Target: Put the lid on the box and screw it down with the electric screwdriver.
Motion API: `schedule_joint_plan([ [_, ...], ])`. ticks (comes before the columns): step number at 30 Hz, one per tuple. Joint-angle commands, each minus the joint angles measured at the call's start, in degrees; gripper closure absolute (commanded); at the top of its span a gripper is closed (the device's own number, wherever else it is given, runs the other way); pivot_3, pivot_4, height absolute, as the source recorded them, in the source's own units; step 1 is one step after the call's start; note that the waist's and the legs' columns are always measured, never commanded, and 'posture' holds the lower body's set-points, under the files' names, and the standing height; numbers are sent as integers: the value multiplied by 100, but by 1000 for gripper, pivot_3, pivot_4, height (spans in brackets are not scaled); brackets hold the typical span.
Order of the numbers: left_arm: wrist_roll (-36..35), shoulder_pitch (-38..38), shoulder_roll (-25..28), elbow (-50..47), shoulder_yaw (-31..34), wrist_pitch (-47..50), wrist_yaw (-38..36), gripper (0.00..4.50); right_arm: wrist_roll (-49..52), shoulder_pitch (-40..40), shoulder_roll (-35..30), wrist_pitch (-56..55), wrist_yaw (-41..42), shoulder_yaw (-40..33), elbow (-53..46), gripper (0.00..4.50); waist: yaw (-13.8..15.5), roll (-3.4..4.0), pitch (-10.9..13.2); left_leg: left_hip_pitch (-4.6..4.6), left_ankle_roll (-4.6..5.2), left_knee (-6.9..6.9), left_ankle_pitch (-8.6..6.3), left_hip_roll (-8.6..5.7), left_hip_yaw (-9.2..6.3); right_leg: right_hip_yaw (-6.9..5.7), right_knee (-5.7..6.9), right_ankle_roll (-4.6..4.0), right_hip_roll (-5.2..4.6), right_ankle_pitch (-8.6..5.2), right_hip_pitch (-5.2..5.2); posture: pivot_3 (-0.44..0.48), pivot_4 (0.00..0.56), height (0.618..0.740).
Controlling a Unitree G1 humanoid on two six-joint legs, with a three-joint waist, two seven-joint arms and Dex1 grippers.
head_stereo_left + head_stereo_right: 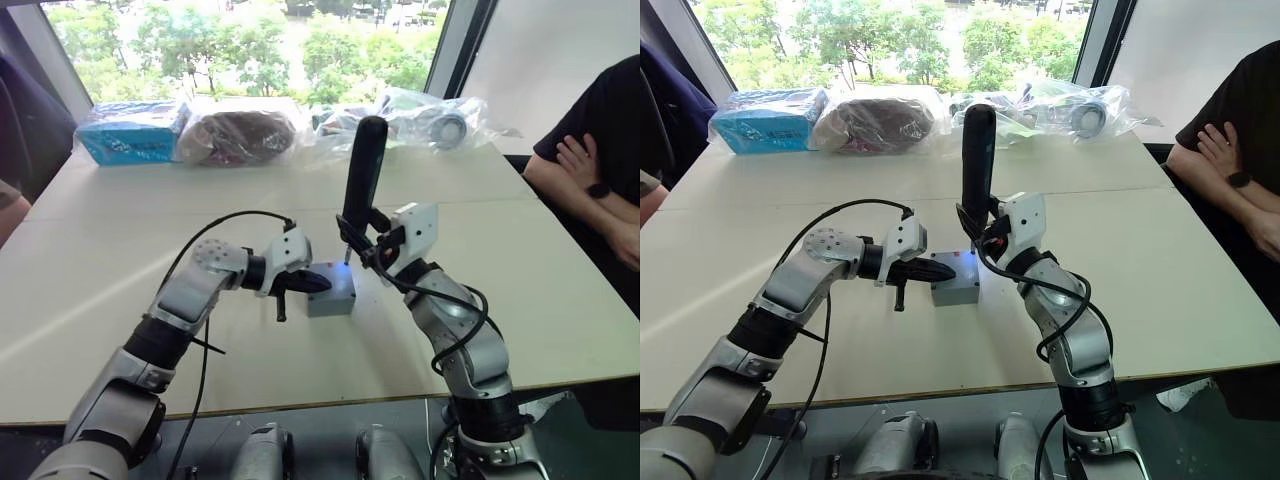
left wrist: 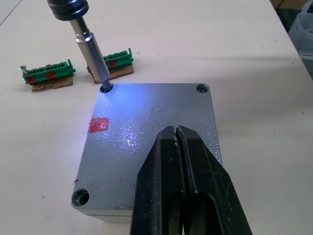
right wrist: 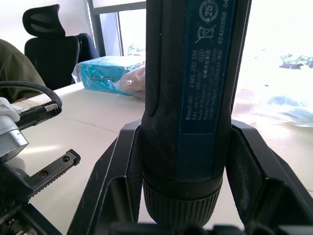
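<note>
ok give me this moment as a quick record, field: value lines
lid: the lid sits on the box
screwdriver: the electric screwdriver is upright, bit in a corner screw hole, tip light on
right gripper: right gripper shut on the screwdriver body
left gripper: left gripper shut, fingers pressing on the lid
nearby: two green connector blocks on the table

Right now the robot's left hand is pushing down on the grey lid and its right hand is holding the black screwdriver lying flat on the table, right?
Not quite. The left gripper does press its shut fingers on the lid, and the right gripper does hold the screwdriver. But the screwdriver stands upright, its lit bit in a corner hole of the lid, as the left eye and left wrist views show.
</note>
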Motion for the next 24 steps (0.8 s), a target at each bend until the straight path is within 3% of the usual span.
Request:
schedule_joint_plan([
  [1, 69, 117, 44, -75, -41, 61, -3, 4500, -134, 376, -194, 506, 18, 123, 360, 2707, -1, 1, 0, 0, -1, -1, -1, 0, 0, 0, -1, 0, -2, 0, 0, 0, 150, 740],
  [6, 67, 186, 43, -112, -67, 73, -8, 4500, 76, 123, -327, 642, 64, -99, -118, 2707, 3, 5, 3, -4, -9, -10, -5, -1, -1, -1, -12, 0, -7, 0, -4, 0, 150, 740],
  [13, 54, 335, 85, -229, -62, 138, -3, 4500, 1174, -890, -672, 1831, -34, -1032, -1407, 2707, 14, 52, 38, -50, -1, -19, 0, -6, -1, -8, -57, -4, -14, 3, -27, 0, 150, 740],
  [15, -77, 362, 67, -247, 65, 277, 36, 4500, 1715, -1461, -719, 2460, -389, -1646, -1525, 2707, 11, 61, 48, -110, 1, -9, 3, -12, -1, -10, -52, -5, -17, 7, -57, 0, 150, 740],
  [19, -467, 338, -21, -369, 355, 606, 57, 4500, 2499, -2206, -819, 3513, -975, -2498, -1462, 2707, 18, 69, 66, -136, 0, -7, 6, -17, 3, -14, -47, -5, -21, 11, -82, 0, 150, 740],
  [22, -1280, 99, -131, -714, 976, 1398, 172, 4500, 3609, -3137, -1433, 5854, -998, -3737, -594, 2707, 6, 82, 96, -147, 2, -8, 7, -17, 3, -25, -43, -4, -20, 12, -90, 0, 150, 740],
  [24, -1456, 55, -7, -960, 1047, 1606, 68, 4500, 3767, -3187, -2036, 6583, -805, -3778, -214, 2707, 22, 74, 115, -173, 3, 7, 8, -17, 3, -29, -27, -1, -20, 14, -115, 0, 150, 740],
])
